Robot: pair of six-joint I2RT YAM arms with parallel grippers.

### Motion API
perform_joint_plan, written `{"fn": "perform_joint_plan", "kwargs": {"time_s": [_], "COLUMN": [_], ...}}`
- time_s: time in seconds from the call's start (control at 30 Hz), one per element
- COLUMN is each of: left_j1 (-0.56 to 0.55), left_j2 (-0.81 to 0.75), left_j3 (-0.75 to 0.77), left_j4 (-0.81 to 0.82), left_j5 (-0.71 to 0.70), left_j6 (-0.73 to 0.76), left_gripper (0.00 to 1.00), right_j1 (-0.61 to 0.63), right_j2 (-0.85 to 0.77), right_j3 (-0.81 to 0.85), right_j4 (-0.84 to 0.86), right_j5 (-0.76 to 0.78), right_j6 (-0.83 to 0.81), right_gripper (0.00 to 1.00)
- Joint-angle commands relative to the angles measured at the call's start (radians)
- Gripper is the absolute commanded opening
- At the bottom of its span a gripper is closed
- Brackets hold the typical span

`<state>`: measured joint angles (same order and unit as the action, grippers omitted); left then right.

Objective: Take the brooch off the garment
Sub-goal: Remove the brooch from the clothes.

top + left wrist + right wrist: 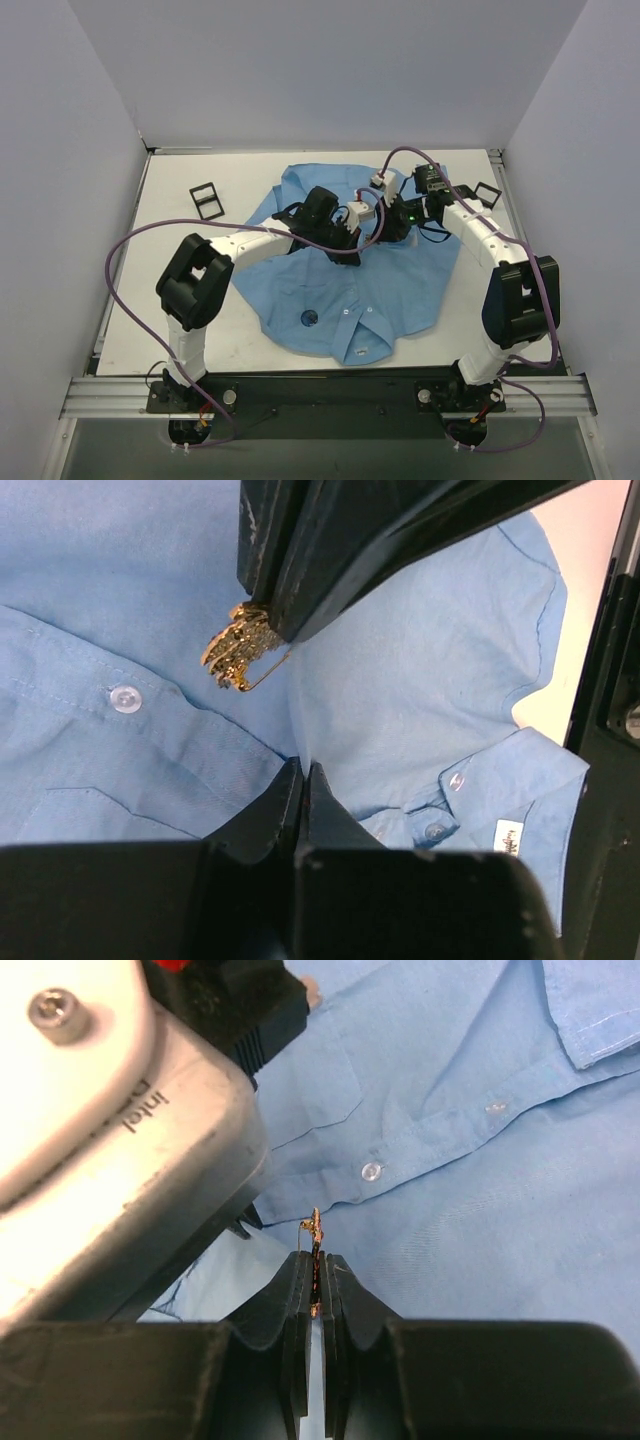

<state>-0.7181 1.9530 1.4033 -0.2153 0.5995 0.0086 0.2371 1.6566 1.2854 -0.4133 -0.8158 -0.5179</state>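
Note:
The garment (400, 290), a light blue button-up shirt, lies spread on the table. My right gripper (316, 1260) is shut on a small ornate gold brooch (316, 1232) with a wire pin. In the left wrist view the brooch (240, 645) hangs at the right fingertips (300, 580), right against the cloth (420, 680). I cannot tell if the pin is still in it. My left gripper (303, 770) is shut on a pinched fold of shirt just below the brooch. Both grippers meet over the shirt's upper middle (370, 225). A small dark-blue round disc (309, 318) sits on the shirt's lower part.
Two black rectangular frames lie on the table, one at the back left (205, 198) and one at the back right (487, 194). The left wrist camera housing (90, 1110) fills the upper left of the right wrist view. A white neck label (508, 835) shows near the collar.

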Motion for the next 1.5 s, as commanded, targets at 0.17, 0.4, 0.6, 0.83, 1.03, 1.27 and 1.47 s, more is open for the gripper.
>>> {"fn": "perform_joint_plan", "kwargs": {"time_s": [0.17,0.4,0.6,0.83,1.03,1.27,1.47], "left_j1": [0.026,0.040,0.039,0.039,0.037,0.003,-0.049], "left_j2": [-0.083,-0.106,-0.095,-0.127,-0.184,-0.190,-0.146], "left_j3": [0.045,0.057,0.077,0.060,0.039,0.065,0.108], "left_j4": [-0.136,-0.159,-0.159,-0.151,-0.134,-0.119,-0.144], "left_j5": [-0.095,-0.210,-0.201,-0.116,-0.021,0.063,0.057], "left_j6": [0.134,0.174,0.183,0.214,0.235,0.220,0.228], "left_gripper": [0.00,0.00,0.10,0.48,0.51,0.53,0.53], "right_j1": [-0.007,-0.004,0.011,-0.012,-0.013,-0.013,-0.013], "right_j2": [-0.054,-0.052,-0.035,-0.034,-0.041,-0.055,-0.052], "right_j3": [0.000,0.015,0.019,0.026,0.035,0.025,0.041], "right_j4": [-0.081,-0.156,-0.163,-0.167,-0.217,-0.285,-0.363], "right_j5": [-0.008,-0.017,0.021,-0.035,-0.095,-0.132,-0.155], "right_j6": [-0.184,-0.228,-0.151,-0.064,-0.048,-0.086,-0.128], "right_gripper": [0.00,0.00,0.00,0.00,0.00,0.00,0.00]}}
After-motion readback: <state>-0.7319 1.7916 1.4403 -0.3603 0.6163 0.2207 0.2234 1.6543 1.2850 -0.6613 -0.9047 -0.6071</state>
